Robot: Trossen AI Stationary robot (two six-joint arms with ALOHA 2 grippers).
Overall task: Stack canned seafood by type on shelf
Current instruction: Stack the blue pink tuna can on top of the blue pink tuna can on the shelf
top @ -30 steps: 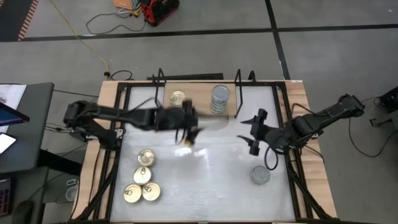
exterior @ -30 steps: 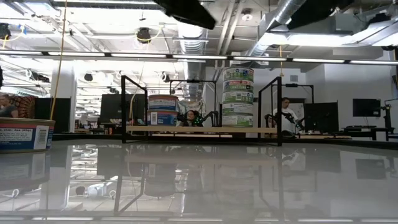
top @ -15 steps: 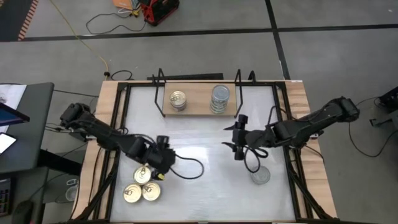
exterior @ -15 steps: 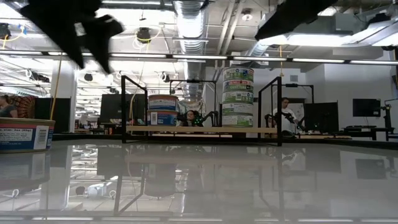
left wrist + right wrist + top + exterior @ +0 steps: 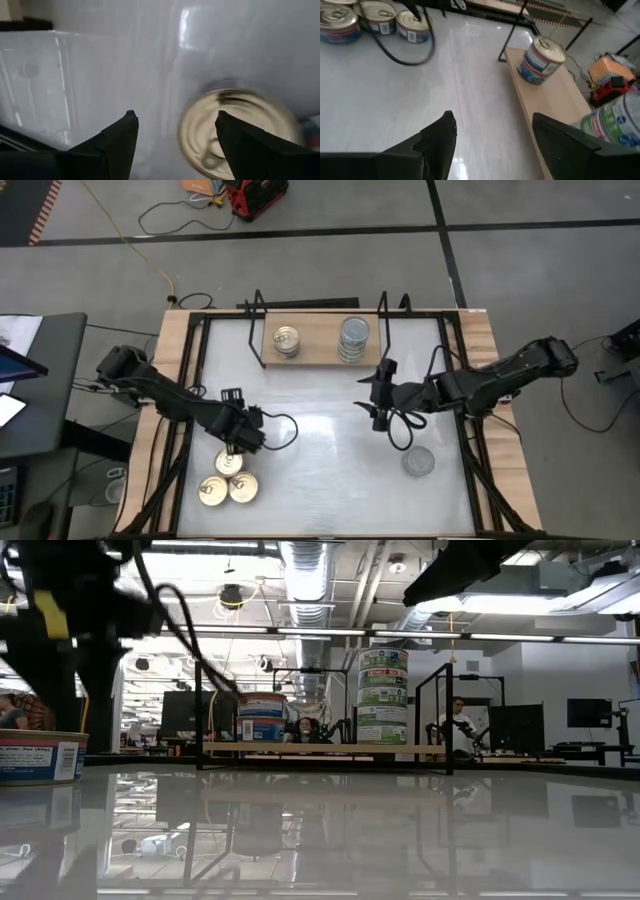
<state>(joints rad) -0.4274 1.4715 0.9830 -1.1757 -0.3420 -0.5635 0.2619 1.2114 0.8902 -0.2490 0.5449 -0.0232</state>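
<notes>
I am holding the open left gripper (image 5: 240,442) above and to one side of a round gold-lidded tin (image 5: 235,132), the fingers not centred on it

The shelf (image 5: 315,348), upper centre of the high view, is a pale wood board in a black wire frame. On it a gold-lidded stack (image 5: 286,340) carries red, white and blue labels, and a silver-grey-lidded stack (image 5: 353,338) carries green and white labels. Four gold-lidded tins (image 5: 227,478) sit at lower left on the glossy white tabletop (image 5: 330,440), edged in light wood. A lone silver-grey tin (image 5: 419,462) lies at lower right. Both arms are black, the left gripper (image 5: 238,438) and right gripper (image 5: 378,395) included. At top centre, a red box (image 5: 254,197) rests on the grey floor.
</notes>
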